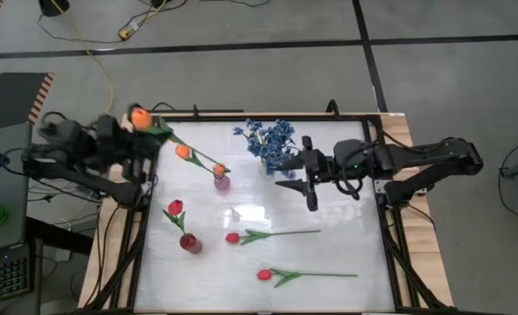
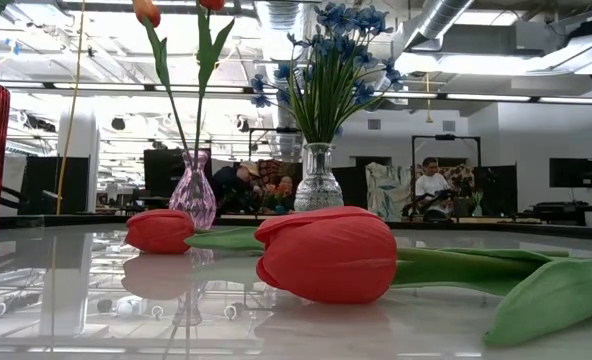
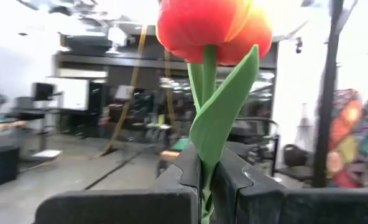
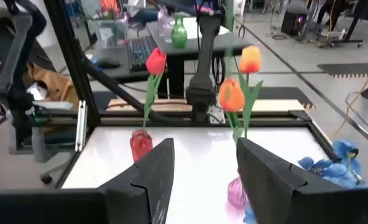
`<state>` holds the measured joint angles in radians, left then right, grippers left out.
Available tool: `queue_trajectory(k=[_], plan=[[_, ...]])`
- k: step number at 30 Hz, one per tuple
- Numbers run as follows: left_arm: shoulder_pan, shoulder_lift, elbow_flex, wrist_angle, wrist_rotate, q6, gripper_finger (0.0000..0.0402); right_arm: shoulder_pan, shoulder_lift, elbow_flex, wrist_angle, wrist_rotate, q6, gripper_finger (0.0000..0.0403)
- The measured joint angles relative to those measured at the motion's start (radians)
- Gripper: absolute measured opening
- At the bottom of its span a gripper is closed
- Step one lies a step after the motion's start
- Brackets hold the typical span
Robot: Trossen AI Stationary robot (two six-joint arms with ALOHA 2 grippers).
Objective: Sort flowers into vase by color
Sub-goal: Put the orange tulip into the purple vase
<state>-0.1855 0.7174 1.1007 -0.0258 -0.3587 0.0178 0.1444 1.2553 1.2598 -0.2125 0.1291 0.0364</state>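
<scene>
My left gripper point(image 1: 129, 129) is over the table's far left corner, shut on an orange tulip point(image 1: 139, 116) whose bud point(image 3: 212, 28) stands above the fingers. A pink vase point(image 1: 221, 182) holds two orange tulips point(image 1: 182, 150). In the red vase point(image 1: 190, 243) stands one red tulip point(image 1: 175, 207). The clear vase point(image 2: 318, 180) holds the blue sprigs point(image 1: 272, 144). Two red tulips point(image 1: 233, 237) point(image 1: 264, 275) lie flat on the table. My right gripper point(image 1: 298, 192) hangs open beside the blue sprigs, with nothing between its fingers point(image 4: 153, 174). My left gripper pinches the orange tulip's green stem point(image 3: 206, 177) together with the base of its leaf between its two fingers point(image 3: 184, 168), some way below the bud. The stem runs crosswise to the fingers, between their tips. The tulip is lifted clear of the table, bud upward.
A black frame point(image 1: 381, 201) rims the white tabletop. The vases stand in the table's far and left half; the two loose red tulips lie toward the near side. Beyond the table are cables on the floor, and off its near left corner is a keyboard.
</scene>
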Motion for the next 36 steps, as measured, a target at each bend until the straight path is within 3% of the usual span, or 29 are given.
queue_trajectory(k=[7, 18, 26, 32, 36], plan=[[0.103, 0.025, 0.158, -0.231, -0.047, 0.001, 0.0000, 0.001, 0.057, 0.000, 0.000, 0.000, 0.000, 0.0199], [0.292, 0.074, 0.203, -0.283, -0.030, 0.041, 0.0000, 0.014, 0.108, -0.001, 0.001, -0.001, 0.000, 0.0199], [0.523, 0.149, 0.203, -0.355, 0.145, -0.039, 0.0000, 0.018, 0.107, -0.001, 0.005, -0.001, 0.000, 0.0199], [0.713, 0.230, 0.203, -0.420, 0.487, -0.095, 0.0000, 0.018, 0.107, -0.001, -0.030, -0.001, -0.001, 0.0199], [0.805, 0.277, 0.203, -0.457, 0.601, -0.135, 0.0000, 0.018, 0.107, -0.001, -0.041, -0.001, -0.002, 0.0199]])
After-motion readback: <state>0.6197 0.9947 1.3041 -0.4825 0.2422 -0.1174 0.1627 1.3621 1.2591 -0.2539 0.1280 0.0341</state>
